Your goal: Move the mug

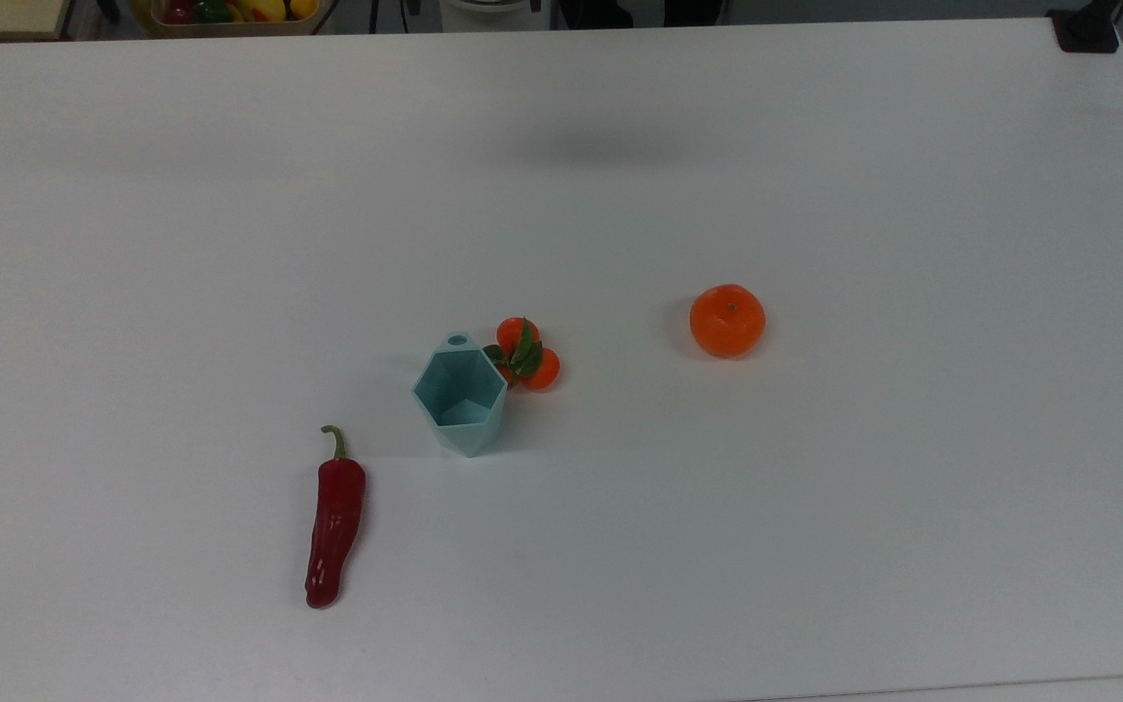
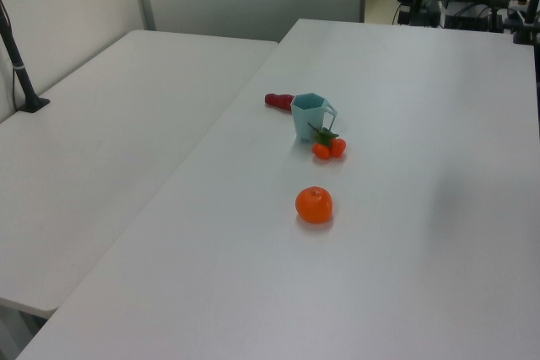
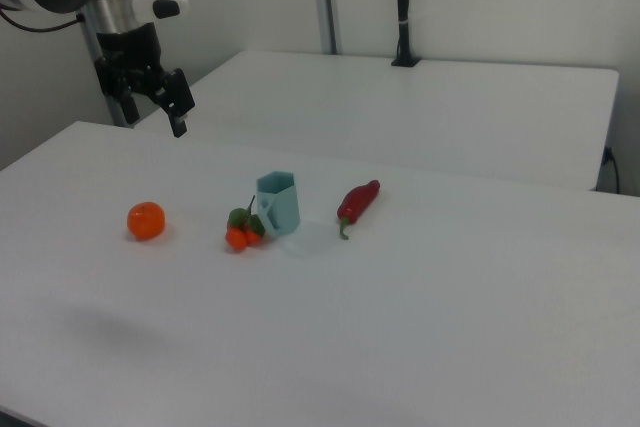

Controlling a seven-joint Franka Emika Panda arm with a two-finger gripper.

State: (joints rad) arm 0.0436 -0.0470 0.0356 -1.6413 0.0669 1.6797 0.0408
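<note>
The mug (image 1: 459,395) is a pale teal faceted cup with a hexagonal rim, standing upright and empty near the middle of the white table (image 1: 815,536). Its small handle tab points away from the top view's bottom edge. The mug (image 2: 309,115) also shows in the left view, and in the right view the mug (image 3: 279,203) stands at centre. My gripper (image 3: 152,112) hangs high above the table at the right view's upper left, far from the mug. It is open with nothing between its fingers.
A cluster of small oranges with green leaves (image 1: 525,354) touches the mug's side. A single orange (image 1: 727,320) lies further to the top view's right. A red chili pepper (image 1: 334,522) lies at the top view's lower left. A second table (image 2: 101,174) adjoins.
</note>
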